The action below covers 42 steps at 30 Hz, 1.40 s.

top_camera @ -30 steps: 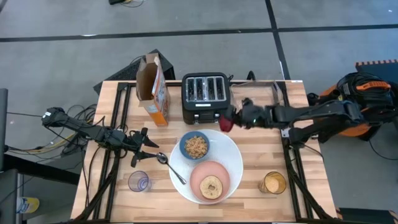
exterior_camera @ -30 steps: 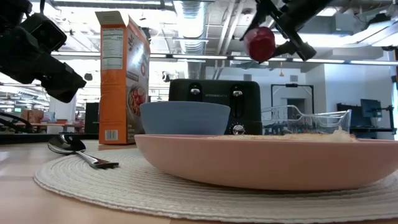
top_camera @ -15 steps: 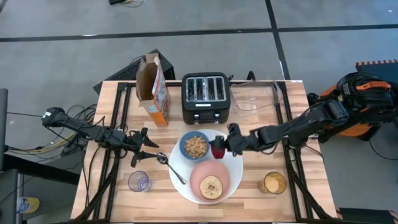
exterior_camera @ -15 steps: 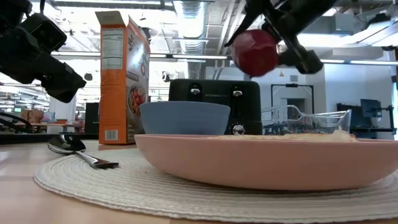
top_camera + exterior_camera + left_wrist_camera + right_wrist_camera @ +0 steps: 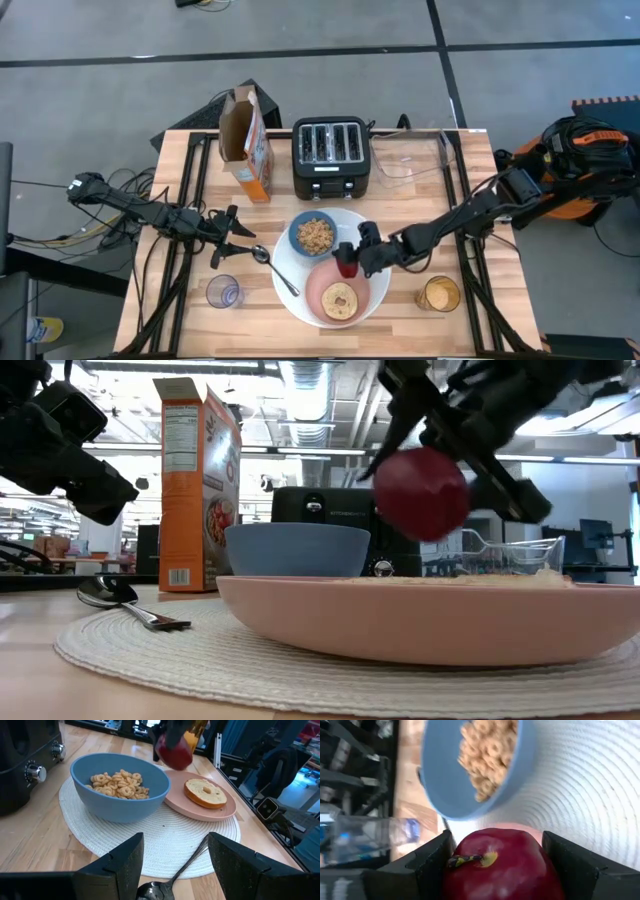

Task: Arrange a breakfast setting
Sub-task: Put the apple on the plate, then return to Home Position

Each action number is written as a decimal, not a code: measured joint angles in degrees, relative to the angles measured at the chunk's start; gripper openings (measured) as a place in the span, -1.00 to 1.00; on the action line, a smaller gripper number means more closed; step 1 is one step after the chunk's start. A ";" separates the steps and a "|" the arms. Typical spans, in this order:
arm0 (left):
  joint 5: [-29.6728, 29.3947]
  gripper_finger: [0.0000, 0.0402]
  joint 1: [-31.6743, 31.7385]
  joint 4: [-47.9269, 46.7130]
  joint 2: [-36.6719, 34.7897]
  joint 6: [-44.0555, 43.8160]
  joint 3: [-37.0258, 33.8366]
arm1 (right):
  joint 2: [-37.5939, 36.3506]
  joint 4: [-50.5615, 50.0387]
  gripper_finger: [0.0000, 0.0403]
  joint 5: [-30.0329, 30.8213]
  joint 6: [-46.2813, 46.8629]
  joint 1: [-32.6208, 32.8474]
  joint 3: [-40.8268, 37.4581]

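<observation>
Right gripper (image 5: 349, 259) clamps a glossy dark-red apple (image 5: 346, 264) above the pink plate (image 5: 318, 288).

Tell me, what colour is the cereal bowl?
Blue; the bowl shows best in the left wrist view.

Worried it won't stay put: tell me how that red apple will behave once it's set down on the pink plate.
The red apple is round and glossy, so it may roll on the shallow pink plate. The bagel half already lying there could stop it. It looks firm: the right gripper clamps it from both sides without denting it.
</observation>
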 joint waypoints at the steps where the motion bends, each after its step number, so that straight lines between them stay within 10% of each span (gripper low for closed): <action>1: 0.02 0.04 0.00 0.00 0.00 0.00 0.00 | 0.58 -0.08 0.52 -0.01 0.02 0.33 0.00; 32: 0.02 0.04 0.00 -0.02 0.00 0.00 0.00 | 5.84 0.07 0.53 -1.84 -3.58 1.39 0.00; 42: 0.02 0.04 -0.01 -0.01 0.00 0.01 0.02 | 5.81 0.40 0.87 -3.40 -7.96 1.37 0.00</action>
